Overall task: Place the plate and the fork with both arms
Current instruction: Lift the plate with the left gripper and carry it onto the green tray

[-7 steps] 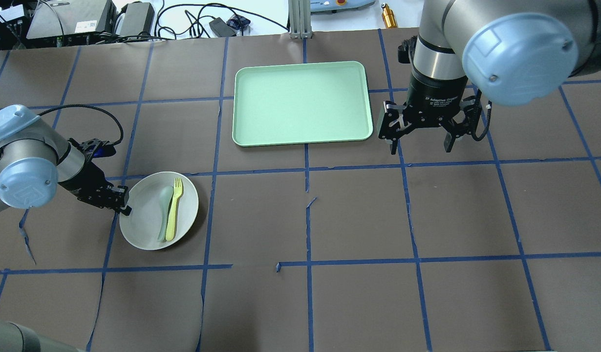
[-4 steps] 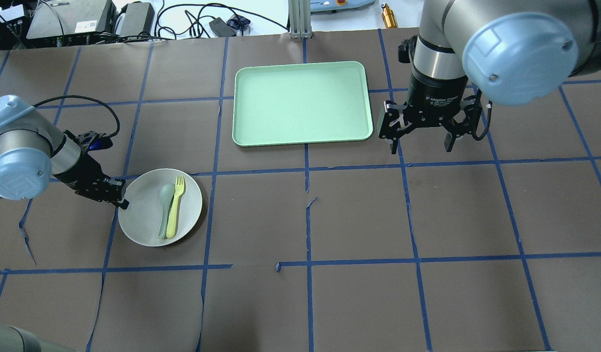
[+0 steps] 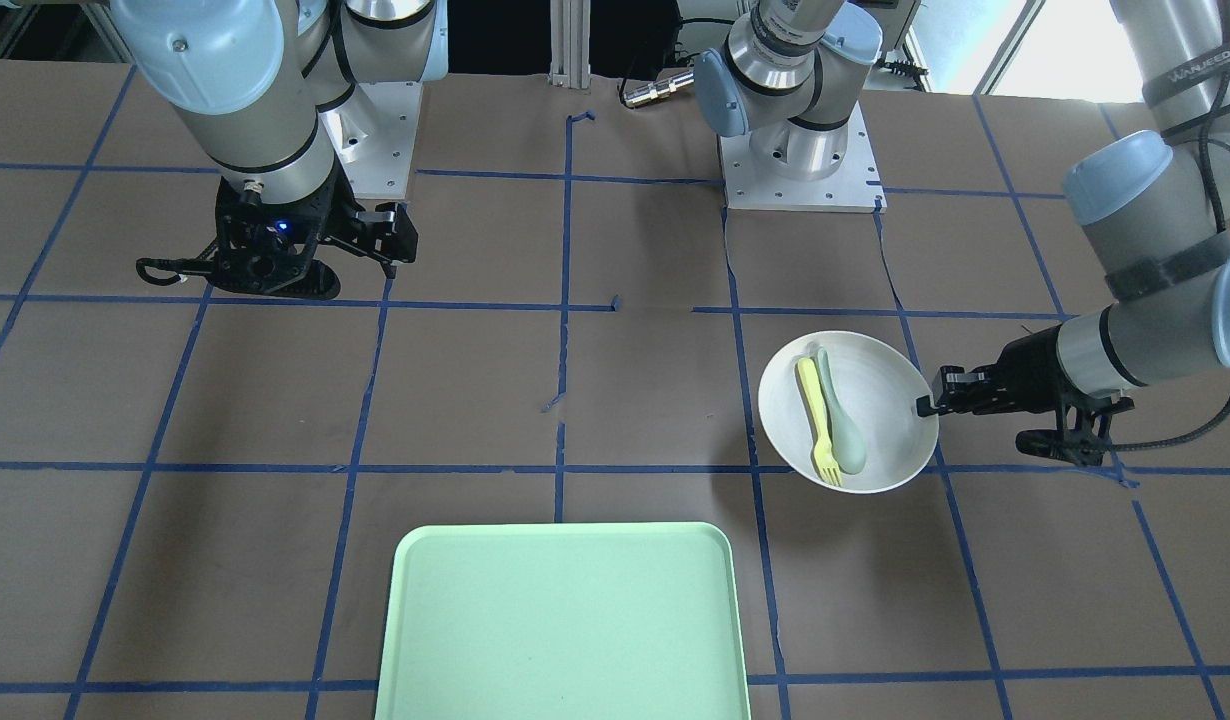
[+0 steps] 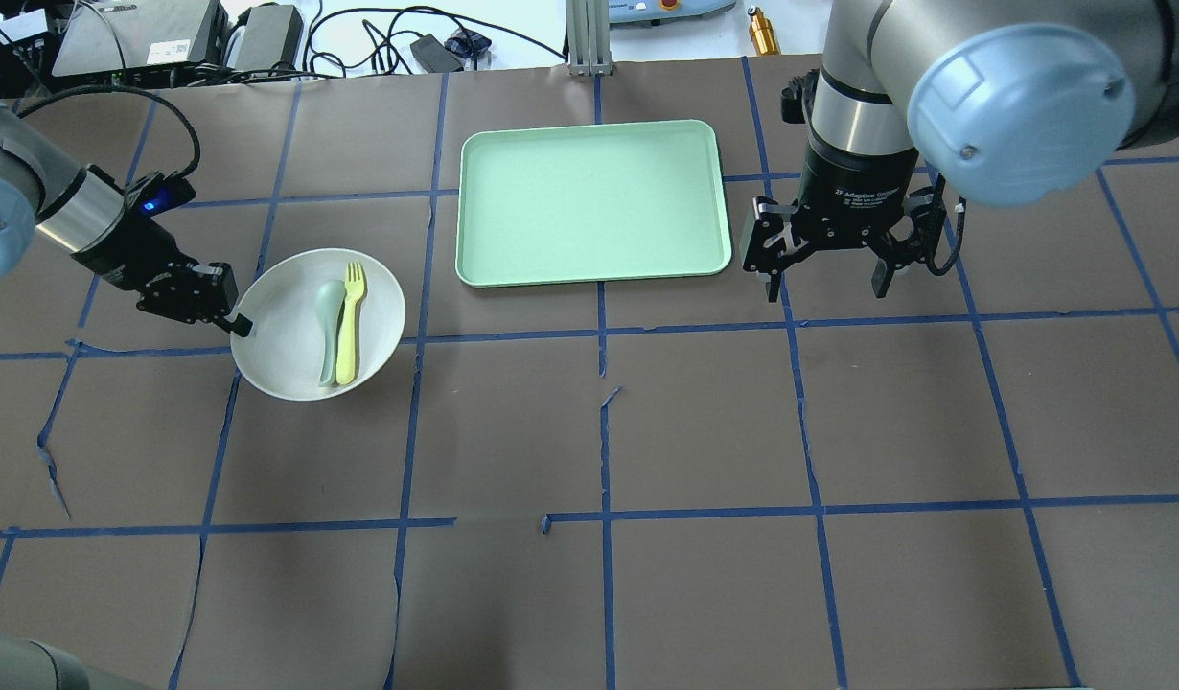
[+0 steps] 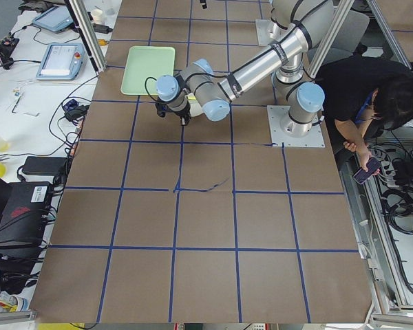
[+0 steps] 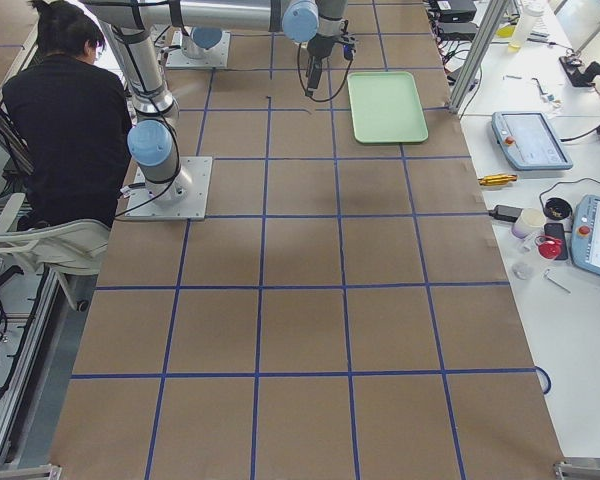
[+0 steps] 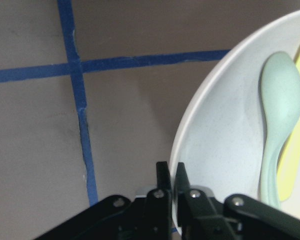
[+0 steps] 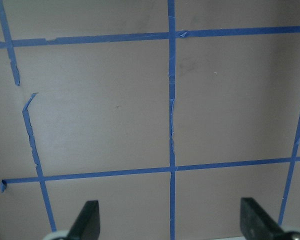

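Observation:
The white-grey plate (image 4: pixel 283 359) hangs a little above the table at the left, slightly tilted. The pale yellow fork (image 4: pixel 350 321) lies in it beside a grey-green spoon (image 4: pixel 328 331). My left gripper (image 4: pixel 235 324) is shut on the plate's left rim. The left wrist view shows the fingers (image 7: pixel 163 180) pinching the rim of the plate (image 7: pixel 220 130). In the front view the plate (image 3: pixel 890 420), the fork (image 3: pixel 818 420) and my left gripper (image 3: pixel 925 405) are at the right. My right gripper (image 4: pixel 827 283) hangs open and empty right of the tray, and it also shows in its wrist view (image 8: pixel 172 222).
A mint-green rectangular tray (image 4: pixel 589 201) lies at the far middle of the table, at the near middle in the front view (image 3: pixel 565 620). Brown paper with blue tape lines covers the table. Cables and equipment lie beyond the far edge. A person sits beside the robot's base in the side views.
My left gripper has carried the plate, with fork and spoon in it, up off the table and away from the robot, toward the tray's row. The right arm has not moved.

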Controlling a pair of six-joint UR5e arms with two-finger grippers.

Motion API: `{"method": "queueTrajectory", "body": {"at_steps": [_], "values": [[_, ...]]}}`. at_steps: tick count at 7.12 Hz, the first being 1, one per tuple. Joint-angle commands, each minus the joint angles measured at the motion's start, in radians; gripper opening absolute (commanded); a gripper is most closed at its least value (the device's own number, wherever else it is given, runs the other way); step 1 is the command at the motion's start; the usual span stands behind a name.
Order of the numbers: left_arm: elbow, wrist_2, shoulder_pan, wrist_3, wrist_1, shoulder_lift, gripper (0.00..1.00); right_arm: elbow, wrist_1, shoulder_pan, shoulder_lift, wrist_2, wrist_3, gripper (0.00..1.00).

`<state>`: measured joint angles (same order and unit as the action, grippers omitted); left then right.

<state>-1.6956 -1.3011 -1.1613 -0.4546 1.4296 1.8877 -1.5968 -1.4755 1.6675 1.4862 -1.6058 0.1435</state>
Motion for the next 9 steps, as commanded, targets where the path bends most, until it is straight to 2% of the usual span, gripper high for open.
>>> {"method": "queueTrajectory", "body": {"at_steps": [1,3,6,9], "values": [[0.124,0.138,-0.211,0.25,-0.117,0.1,0.0,0.0,-0.006,0.0,-0.001,0.001,-0.001,1.0],[0.267,0.152,-0.334,0.316,-0.193,0.253,0.0,-0.002,-0.012,0.0,-0.001,0.0,-0.001,1.0],[0.433,0.152,-0.417,0.358,-0.236,0.425,0.0,-0.021,-0.014,0.0,-0.003,0.003,-0.001,1.0],[0.45,0.151,-0.434,0.364,-0.279,0.481,0.0,-0.025,-0.023,0.001,-0.003,0.003,-0.002,1.0]]}}
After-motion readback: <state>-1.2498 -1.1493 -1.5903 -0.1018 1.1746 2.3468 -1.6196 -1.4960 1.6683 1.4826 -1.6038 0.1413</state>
